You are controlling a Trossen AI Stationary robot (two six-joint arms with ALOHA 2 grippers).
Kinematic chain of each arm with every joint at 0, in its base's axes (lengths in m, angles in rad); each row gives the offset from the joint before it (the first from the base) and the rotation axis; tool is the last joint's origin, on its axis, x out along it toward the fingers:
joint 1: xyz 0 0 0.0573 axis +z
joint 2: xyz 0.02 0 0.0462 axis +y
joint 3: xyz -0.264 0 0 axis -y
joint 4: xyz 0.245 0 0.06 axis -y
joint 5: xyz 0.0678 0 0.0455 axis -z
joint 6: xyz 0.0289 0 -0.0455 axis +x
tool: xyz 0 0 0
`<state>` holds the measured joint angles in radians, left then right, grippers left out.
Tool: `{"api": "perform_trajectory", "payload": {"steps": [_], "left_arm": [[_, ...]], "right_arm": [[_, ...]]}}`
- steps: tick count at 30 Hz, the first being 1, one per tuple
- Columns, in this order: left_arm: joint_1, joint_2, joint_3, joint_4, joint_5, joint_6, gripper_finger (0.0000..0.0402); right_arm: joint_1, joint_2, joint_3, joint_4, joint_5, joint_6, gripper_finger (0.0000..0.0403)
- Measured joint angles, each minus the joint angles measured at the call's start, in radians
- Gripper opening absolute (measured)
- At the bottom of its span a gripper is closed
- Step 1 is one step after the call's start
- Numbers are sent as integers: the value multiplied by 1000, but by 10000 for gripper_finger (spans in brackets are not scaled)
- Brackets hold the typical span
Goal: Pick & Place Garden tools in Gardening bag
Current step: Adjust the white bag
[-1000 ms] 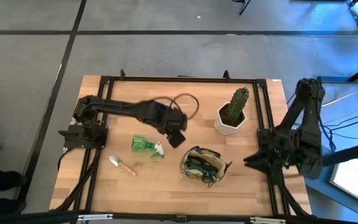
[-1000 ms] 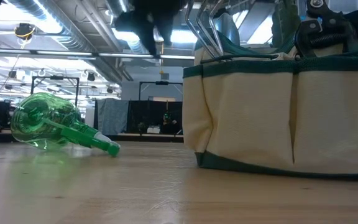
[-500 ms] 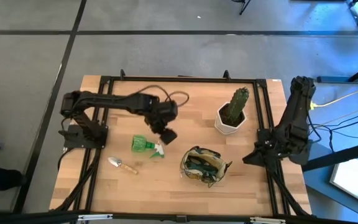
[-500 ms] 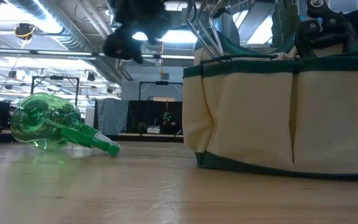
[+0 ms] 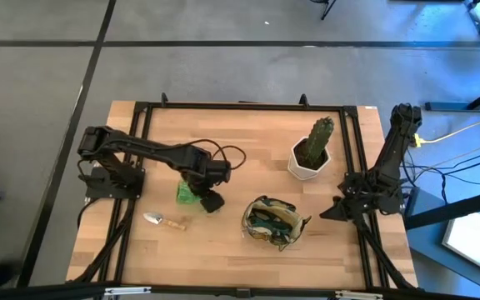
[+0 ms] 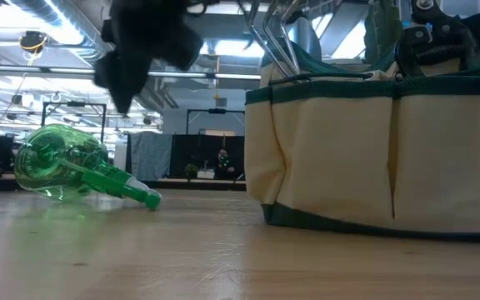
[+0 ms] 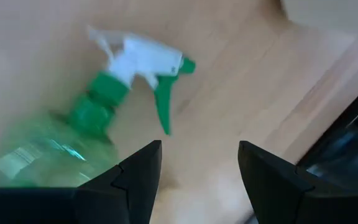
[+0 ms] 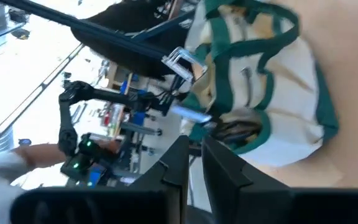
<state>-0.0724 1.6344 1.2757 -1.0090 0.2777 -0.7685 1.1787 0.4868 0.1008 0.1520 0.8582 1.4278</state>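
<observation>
The green spray bottle (image 5: 187, 192) lies on its side on the table, left of the bag; it also shows in the low view (image 6: 63, 163), and the left wrist view shows its white nozzle (image 7: 137, 52). My left gripper (image 5: 212, 201) is open above the bottle's nozzle end and touches nothing; the left wrist view (image 7: 197, 177) shows its fingers spread. A silver trowel with a wooden handle (image 5: 164, 222) lies nearer the front edge. The olive-khaki bag (image 5: 272, 222) stands upright with tools in it. My right gripper (image 8: 193, 163) is shut and empty to the right of the bag.
A cactus in a white pot (image 5: 311, 152) stands behind the bag, at the far right. A dark cable loops (image 5: 232, 155) above the table from the left arm's wrist. Bare wood lies along the near edge.
My left gripper has moved toward the table's left and near edges and down, from beside the bag to over the spray bottle's nozzle end. The bottle, trowel and bag have stayed where they were.
</observation>
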Motion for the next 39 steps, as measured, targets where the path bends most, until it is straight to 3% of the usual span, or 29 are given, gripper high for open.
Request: {"api": "perform_trajectory", "payload": {"steps": [2, 6, 12, 15, 19, 25, 33, 39], "left_arm": [[10, 1, -37, 68, 53, -181, 207], [7, 0, -66, 136, 47, -514, 207], [-25, -1, -63, 234, -146, -328, 203], [-28, -1, -63, 240, -122, -275, 192], [-47, -1, -63, 304, 3, -226, 177], [-115, 0, -63, 473, 89, -215, 160], [-205, 114, -62, 598, 43, -320, 140], [-282, 279, -64, 874, 26, -412, 128]], "right_arm": [[-26, 0, -1, -16, -10, 0, 45], [-85, 1, -1, -21, -56, -24, 44], [-175, 1, -1, -89, -68, -47, 44], [-218, 4, -1, -158, -83, 4, 44], [-273, 7, -1, -216, -124, 38, 44], [-341, 25, -1, -159, -285, -6, 44], [-389, 98, -1, -115, -295, -26, 44], [-418, 182, -1, -89, -295, -22, 44]]}}
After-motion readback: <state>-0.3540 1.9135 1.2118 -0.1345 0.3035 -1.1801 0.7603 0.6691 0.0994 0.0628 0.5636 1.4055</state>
